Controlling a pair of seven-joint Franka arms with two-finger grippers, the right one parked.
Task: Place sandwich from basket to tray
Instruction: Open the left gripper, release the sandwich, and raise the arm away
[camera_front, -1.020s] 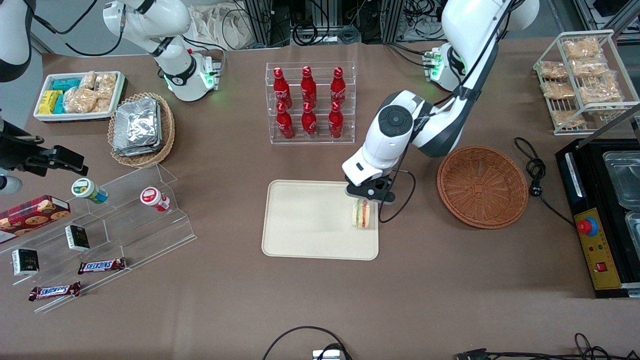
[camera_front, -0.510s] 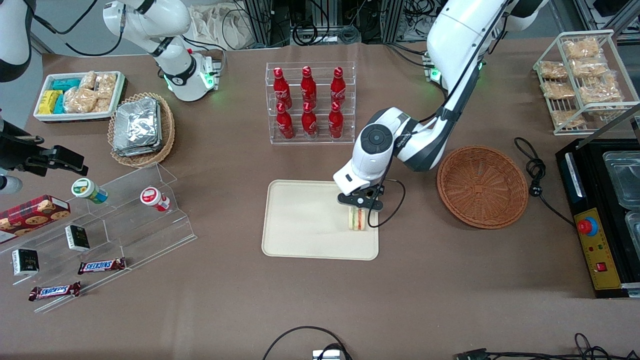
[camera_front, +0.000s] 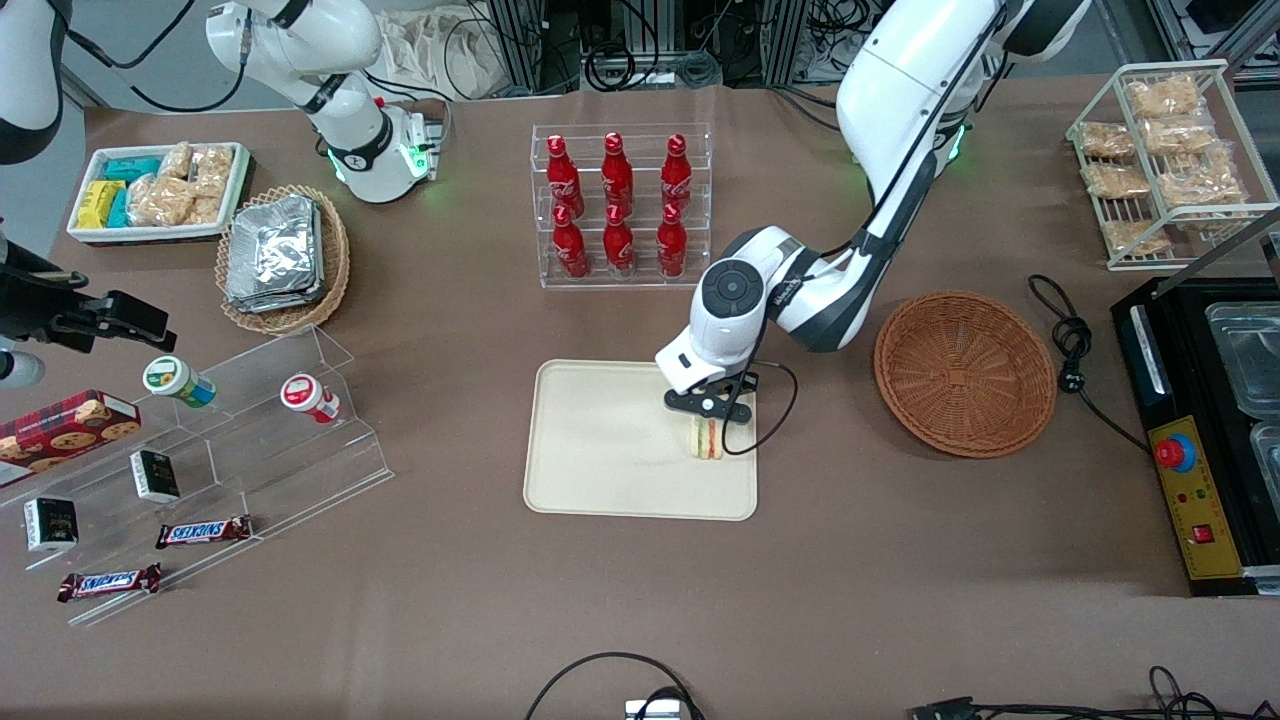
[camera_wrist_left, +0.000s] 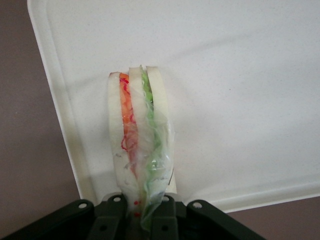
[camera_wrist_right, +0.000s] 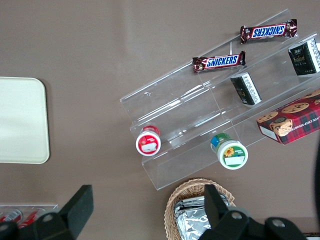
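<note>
From the front, the black two-finger gripper (camera_front: 708, 408) pinched the small plastic-wrapped triangular sandwich (camera_front: 707, 438) upright, low over the cream rectangular tray (camera_front: 610, 450), probably for release; the reddish-brown wicker basket (camera_front: 965, 372) was empty. Since earlier, it had lowered the sandwich toward the tray.

The wrist camera showed the sandwich (camera_wrist_left: 140, 145) near the tray's rim (camera_wrist_left: 55, 100).

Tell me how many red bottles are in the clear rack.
6. Three stand in the row farther from the front camera, three in the nearer row. The tool holds the sandwich over the tray.
</note>
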